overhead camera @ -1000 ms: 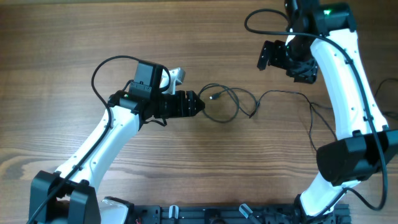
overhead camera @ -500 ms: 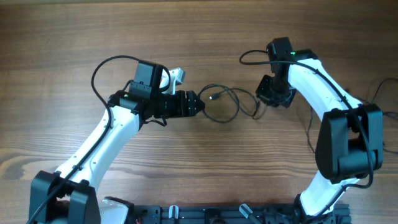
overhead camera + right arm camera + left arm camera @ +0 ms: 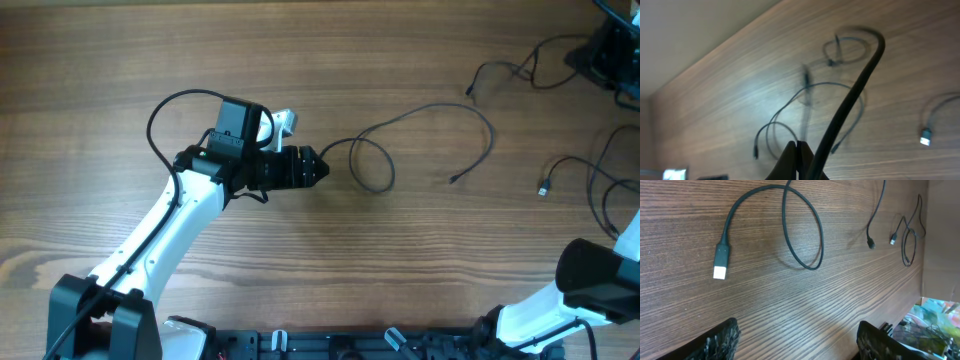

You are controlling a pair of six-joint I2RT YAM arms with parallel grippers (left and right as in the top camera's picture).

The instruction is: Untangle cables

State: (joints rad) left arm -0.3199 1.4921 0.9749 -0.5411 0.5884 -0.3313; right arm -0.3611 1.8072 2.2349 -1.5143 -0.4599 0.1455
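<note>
A thin black cable [image 3: 430, 106] lies on the table in one small loop and a long arc. Its white-tipped plug [image 3: 720, 262] lies just ahead of my left gripper [image 3: 314, 167], which is open and empty, with the fingers wide apart in the left wrist view [image 3: 800, 345]. My right gripper [image 3: 608, 50] is at the far right corner, mostly out of frame. Its jaws are shut in the right wrist view [image 3: 797, 150], with a black cord [image 3: 850, 100] rising from them. A second cable [image 3: 497, 66] runs from that gripper leftward. A third cable [image 3: 544, 189] lies at the right edge.
The wooden table [image 3: 300, 60] is bare apart from the cables. The left arm [image 3: 190, 200] stretches from the front left to the middle. The right arm's base [image 3: 590, 290] stands at the front right. A black rail [image 3: 350, 345] runs along the front edge.
My right gripper has moved from the tangle at the middle to the far right corner, drawing a cable with it. The cables now lie spread apart. The left arm has not moved.
</note>
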